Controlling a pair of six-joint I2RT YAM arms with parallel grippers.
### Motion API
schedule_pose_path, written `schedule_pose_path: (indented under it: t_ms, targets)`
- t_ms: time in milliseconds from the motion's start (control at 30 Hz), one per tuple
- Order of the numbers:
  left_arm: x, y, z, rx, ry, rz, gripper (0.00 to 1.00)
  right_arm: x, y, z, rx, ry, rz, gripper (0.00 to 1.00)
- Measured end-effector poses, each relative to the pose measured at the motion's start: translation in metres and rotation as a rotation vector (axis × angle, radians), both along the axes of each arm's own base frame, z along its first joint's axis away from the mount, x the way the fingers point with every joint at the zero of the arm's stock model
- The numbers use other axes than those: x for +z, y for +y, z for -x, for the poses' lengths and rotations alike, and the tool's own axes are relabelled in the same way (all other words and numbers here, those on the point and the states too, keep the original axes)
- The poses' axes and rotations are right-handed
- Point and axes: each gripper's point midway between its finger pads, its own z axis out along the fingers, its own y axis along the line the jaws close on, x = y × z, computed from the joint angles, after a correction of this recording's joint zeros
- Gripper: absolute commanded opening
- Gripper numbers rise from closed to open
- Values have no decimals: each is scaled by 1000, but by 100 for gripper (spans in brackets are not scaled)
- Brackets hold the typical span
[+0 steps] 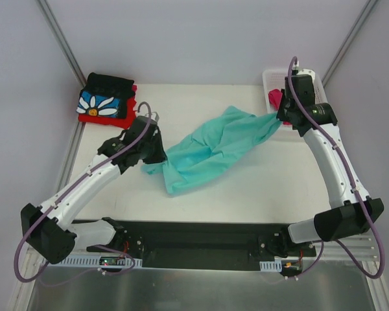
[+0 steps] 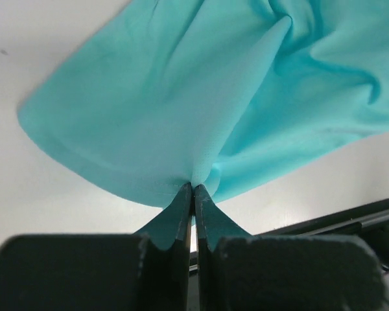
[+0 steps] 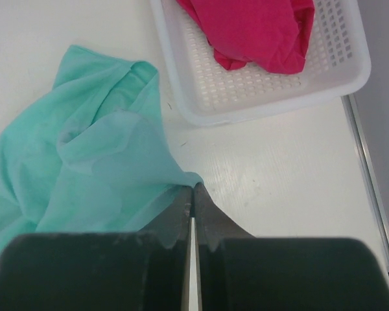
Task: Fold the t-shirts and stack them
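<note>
Between left claw (image 2: 193, 189) and right claw (image 3: 193, 190), both clenched on it, one mint-teal shirt (image 1: 214, 146).

I see the teal shirt (image 1: 211, 150) rumpled, stretched diagonally left of the basket (image 3: 266, 111). Pink shirt (image 3: 259, 26) bunched inside it. Black daisy shirt (image 1: 107, 97) folded atop the red one (image 1: 94, 119), far left.

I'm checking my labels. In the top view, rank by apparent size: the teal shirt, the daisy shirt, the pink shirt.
1. teal shirt, clearly largest.
2. daisy shirt, folded.
3. pink shirt, mostly hidden behind the right arm, so only its visible part ranks smallest.
</note>
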Motion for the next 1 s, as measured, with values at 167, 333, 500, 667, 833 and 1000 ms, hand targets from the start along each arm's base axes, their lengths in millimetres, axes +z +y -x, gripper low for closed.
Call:
schedule_pose_path:
  t_ms: [167, 333, 500, 667, 833, 1000]
  targets:
    - [8, 39, 1, 76, -11, -42, 0, -3, -16, 14, -82, -14, -2, 1]
    - [6, 54, 4, 95, 3, -70, 0, 1, -30, 21, -140, -35, -7, 1]
    - [3, 57, 7, 98, 18, -78, 0, 0, -27, 23, -131, -30, -31, 1]
    - [3, 57, 7, 98, 19, -79, 0, -1, -23, 22, -116, -28, -47, 1]
    - [1, 56, 7, 91, 26, -79, 0, -5, -14, 21, -76, -11, -73, 1]
    - [-1, 52, 7, 72, 26, -67, 0, -5, 24, 22, 91, 0, -128, 1]
